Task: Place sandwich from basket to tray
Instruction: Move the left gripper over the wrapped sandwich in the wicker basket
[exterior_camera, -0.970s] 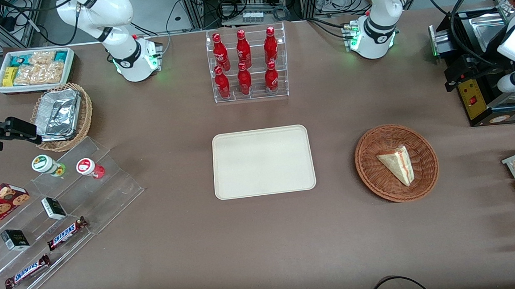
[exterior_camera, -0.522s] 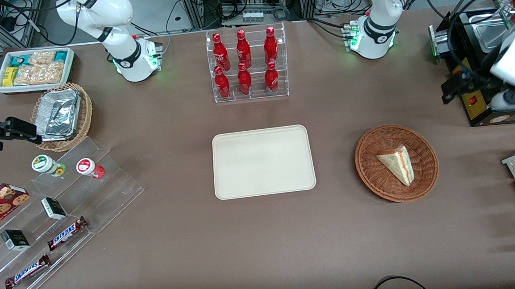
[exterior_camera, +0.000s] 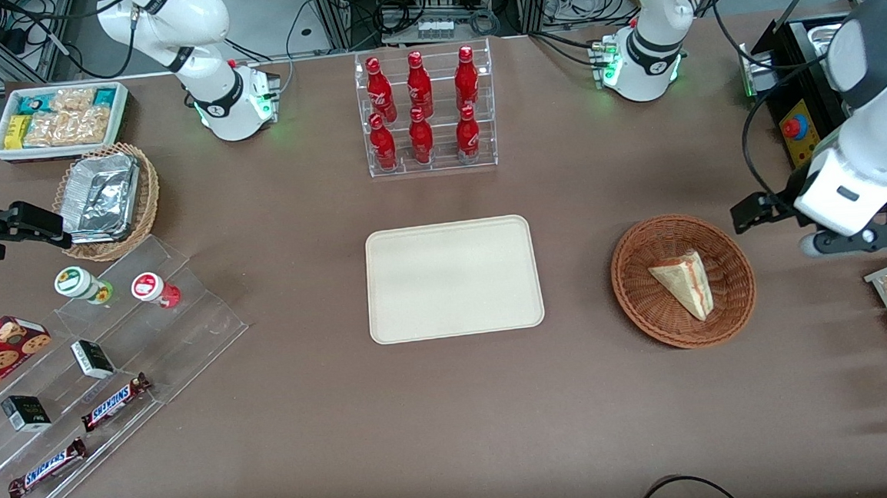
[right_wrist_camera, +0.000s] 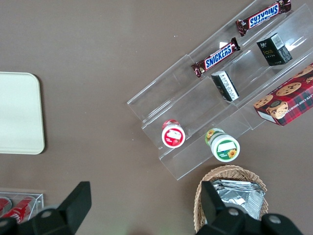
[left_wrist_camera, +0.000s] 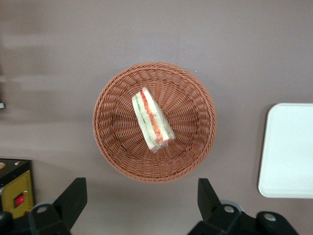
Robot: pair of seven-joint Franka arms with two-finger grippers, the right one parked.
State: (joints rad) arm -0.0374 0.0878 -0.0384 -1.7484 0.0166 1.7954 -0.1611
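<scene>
Hand [left_wrist_camera: 139, 205]: released, above worktop beside wicker basket [exterior_camera: 648, 321] | sandwich [exterior_camera: 683, 283]: lay in basket | tray [exterior_camera: 453, 279]: bare

brown table [exterior_camera: 307, 411], tray [exterior_camera: 454, 279], basket [exterior_camera: 648, 313]

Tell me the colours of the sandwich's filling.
Red-orange and green layers between pale white bread on the sandwich, clearest in the left wrist view; the open end effector is above the table beside the basket.

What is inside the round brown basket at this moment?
The basket holds one sandwich, lying on its side with the filling edge showing. The weave under it is covered. The open gripper hangs above the table beside the basket, touching nothing.
</scene>
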